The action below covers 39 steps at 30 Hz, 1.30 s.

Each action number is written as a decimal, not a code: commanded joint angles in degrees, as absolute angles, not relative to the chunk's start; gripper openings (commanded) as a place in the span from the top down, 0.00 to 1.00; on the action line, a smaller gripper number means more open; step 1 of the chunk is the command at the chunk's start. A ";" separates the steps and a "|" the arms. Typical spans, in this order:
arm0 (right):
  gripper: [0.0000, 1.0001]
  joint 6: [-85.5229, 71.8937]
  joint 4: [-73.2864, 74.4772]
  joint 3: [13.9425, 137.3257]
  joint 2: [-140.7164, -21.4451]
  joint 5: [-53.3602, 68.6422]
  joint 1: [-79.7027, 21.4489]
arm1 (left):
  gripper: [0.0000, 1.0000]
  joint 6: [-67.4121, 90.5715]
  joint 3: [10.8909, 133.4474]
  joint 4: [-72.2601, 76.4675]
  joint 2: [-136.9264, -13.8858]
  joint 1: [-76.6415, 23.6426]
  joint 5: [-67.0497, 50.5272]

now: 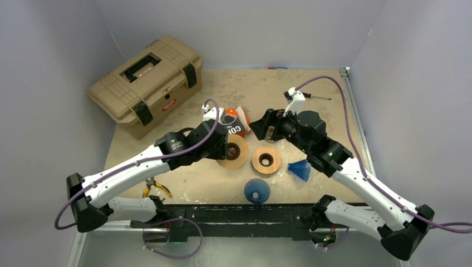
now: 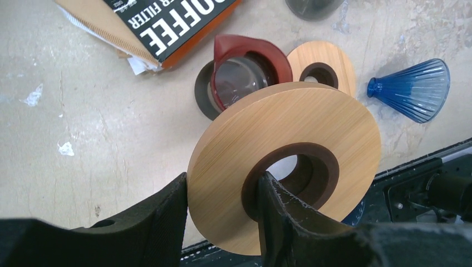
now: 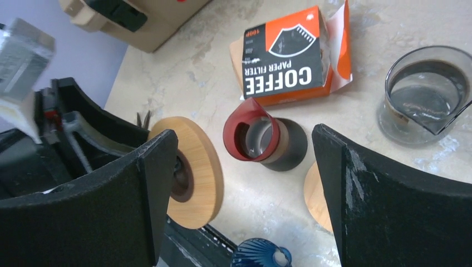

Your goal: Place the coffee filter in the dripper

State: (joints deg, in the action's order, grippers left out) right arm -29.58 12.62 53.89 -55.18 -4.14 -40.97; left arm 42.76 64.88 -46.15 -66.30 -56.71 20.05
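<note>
Wood of a pale bamboo colour fills the left arm's view: the left fingers [image 2: 161, 222] grip a wooden ring [image 2: 289, 133], one finger through its dark hole and one on the outer rim, and hold it tilted above the table [image 1: 311, 89]. The right fingers [image 3: 362, 189] stand wide apart with nothing between them, over a red cone piece [image 3: 253, 130] near the middle of the table. No loose coffee filter is out. I judge the filters are inside the orange and black filter box [image 3: 289, 61], which lies flat just beyond the red piece, toward the far edge; which edge its torn end faces I cannot tell. So the work looks to be at the setting-up step. One blue dripper [image 1: 300, 169] lies on its side, its axis roughly along the near edge, its mouth toward the right edge. A second blue dripper [image 1: 257, 191] sits at the near edge. Next, I think, the held wooden ring must be set down near the red piece.
</note>
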 commanded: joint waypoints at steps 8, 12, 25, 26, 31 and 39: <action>0.06 -30.08 15.12 52.12 -48.13 -9.93 -41.18 | 0.89 35.81 75.20 -42.68 -78.07 -52.61 16.59; 0.05 -29.97 15.84 50.96 -46.92 -11.60 -41.22 | 0.89 33.67 74.51 -39.50 -79.58 -47.76 11.23; 0.04 -30.06 16.13 49.63 -48.34 -10.15 -41.22 | 0.85 29.64 75.84 -38.85 -83.75 -44.03 7.73; 0.04 -29.99 16.17 49.53 -48.38 -10.12 -41.22 | 0.84 29.67 75.41 -38.51 -83.85 -44.03 7.68; 0.04 -29.97 16.35 49.33 -48.69 -9.86 -41.22 | 0.78 29.99 73.56 -37.20 -84.26 -43.90 7.26; 0.04 -29.80 16.42 49.13 -48.89 -9.33 -41.20 | 0.69 30.05 72.62 -36.07 -85.49 -43.77 7.41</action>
